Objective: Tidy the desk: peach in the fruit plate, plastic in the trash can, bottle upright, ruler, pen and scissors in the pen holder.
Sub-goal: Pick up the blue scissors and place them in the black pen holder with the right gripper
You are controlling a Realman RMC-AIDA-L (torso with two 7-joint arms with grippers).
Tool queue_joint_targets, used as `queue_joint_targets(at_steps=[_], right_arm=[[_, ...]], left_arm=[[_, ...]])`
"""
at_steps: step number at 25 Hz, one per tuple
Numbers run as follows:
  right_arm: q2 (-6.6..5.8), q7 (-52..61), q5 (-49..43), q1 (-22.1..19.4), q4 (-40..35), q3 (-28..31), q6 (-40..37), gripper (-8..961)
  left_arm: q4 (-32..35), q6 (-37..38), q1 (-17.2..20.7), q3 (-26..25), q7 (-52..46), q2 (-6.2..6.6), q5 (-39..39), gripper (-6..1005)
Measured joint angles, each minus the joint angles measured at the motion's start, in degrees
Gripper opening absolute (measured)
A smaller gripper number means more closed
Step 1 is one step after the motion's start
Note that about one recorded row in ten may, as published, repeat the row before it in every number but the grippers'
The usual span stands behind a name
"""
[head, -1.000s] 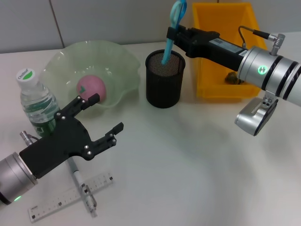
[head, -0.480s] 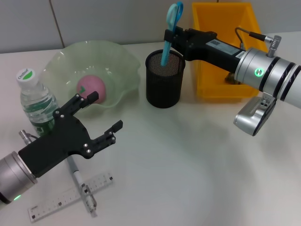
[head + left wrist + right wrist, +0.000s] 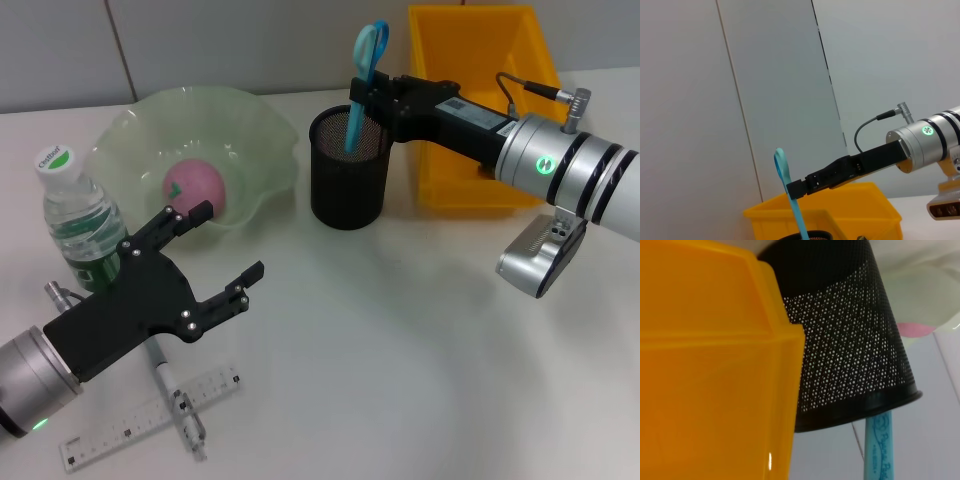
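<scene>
lettering on the bottle [image 3: 78, 225] cap is green on white but too small to read with certainty; the bottle stands upright at the left of the white desk [image 3: 400, 350], clear plastic with a dark green label band. cursive writing runs along the blue handle of the scissors [image 3: 881, 445] in the right wrist view, and it cannot be made out. the ruler [image 3: 150, 417] shows printed tick marks along its white length, lying near the front edge of the desk with the pen [image 3: 172, 389], silvery white, crossing over it.

the scissors are slim and light blue with a looped handle on top, standing nearly upright with the lower end inside the black mesh pen holder [image 3: 348, 170]. the right gripper [image 3: 360, 84] is clenched on the scissors just above the holder's rim. behind it sits the yellow trash can [image 3: 475, 60], just beside the holder.

the peach [image 3: 194, 187], pink and round, lies in the pale green wavy fruit plate [image 3: 250, 120]. the left gripper [image 3: 228, 250] hovers with its black fingers spread apart, grasping nothing, above the desk between the fruit plate and the pen.
</scene>
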Motion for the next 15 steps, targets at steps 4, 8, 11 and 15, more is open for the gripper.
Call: queue_joint_targets(at_steps=[4, 8, 11, 15], right_arm=[[0.02, -0.1, 0.0, 0.1, 0.2, 0.1, 0.2, 356], [0.08, -0.1, 1.4, 0.3, 1.1, 0.1, 0.5, 360], [0.16, -1.0, 3.1, 0.4, 1.5, -0.5, 0.8, 364], [0.16, -1.4, 3.1, 0.4, 1.6, -0.6, 1.1, 368]], left_arm=[[0.0, 0.0, -0.1, 0.0, 0.0, 0.0, 0.0, 812], [0.0, 0.0, -0.3, -0.1, 0.0, 0.0, 0.0, 812], [-0.1, 0.1, -0.4, -0.2, 0.5, 0.0, 0.0, 812], [-0.4, 0.3, -0.5, -0.3, 1.0, 0.0, 0.1, 812]])
